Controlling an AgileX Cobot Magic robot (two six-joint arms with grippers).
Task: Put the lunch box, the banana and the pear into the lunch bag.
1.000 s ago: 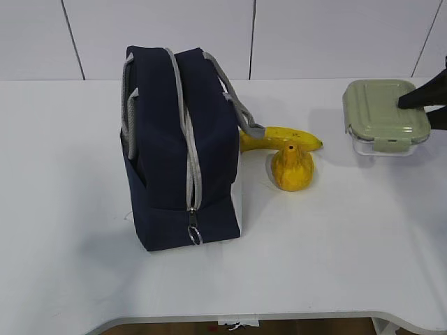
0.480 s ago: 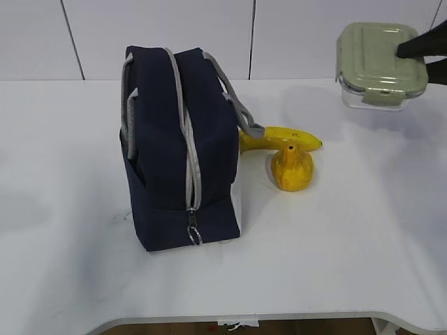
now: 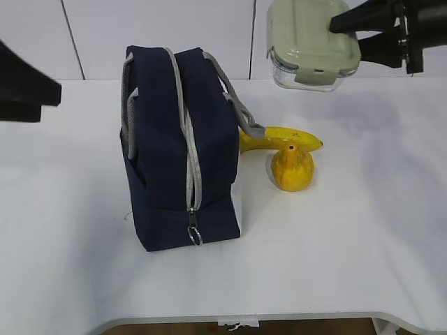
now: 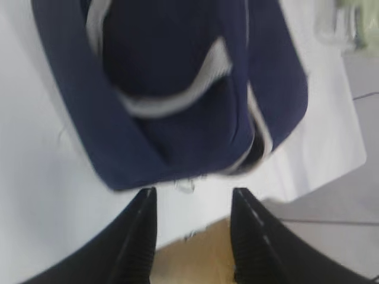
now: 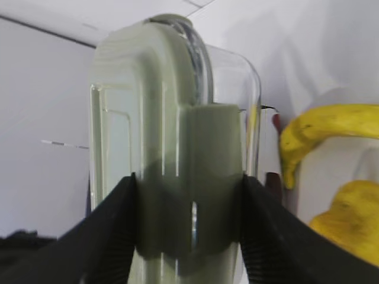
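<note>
lifted off the white table (image 3: 363,230), lunch box (image 3: 311,42) in right gripper's (image 3: 349,35) clamp; left gripper (image 4: 192,236) parted, empty.

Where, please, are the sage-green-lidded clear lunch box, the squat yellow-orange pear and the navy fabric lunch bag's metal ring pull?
Sage-green-lidded clear lunch box (image 3: 307,35): exterior view, lid top.
Squat yellow-orange pear (image 3: 292,169): exterior view, body.
Metal ring pull (image 3: 195,237): exterior view, ring rim.

From my right wrist camera I see the lunch box (image 5: 172,148) on edge, filling the middle — its green lid clip pinched between the two black fingers (image 5: 112,231) of my right gripper (image 5: 188,225). Beyond it on the right lie the banana (image 5: 323,133) and, lower, the pear (image 5: 349,222) — on white table (image 5: 308,53).
</note>
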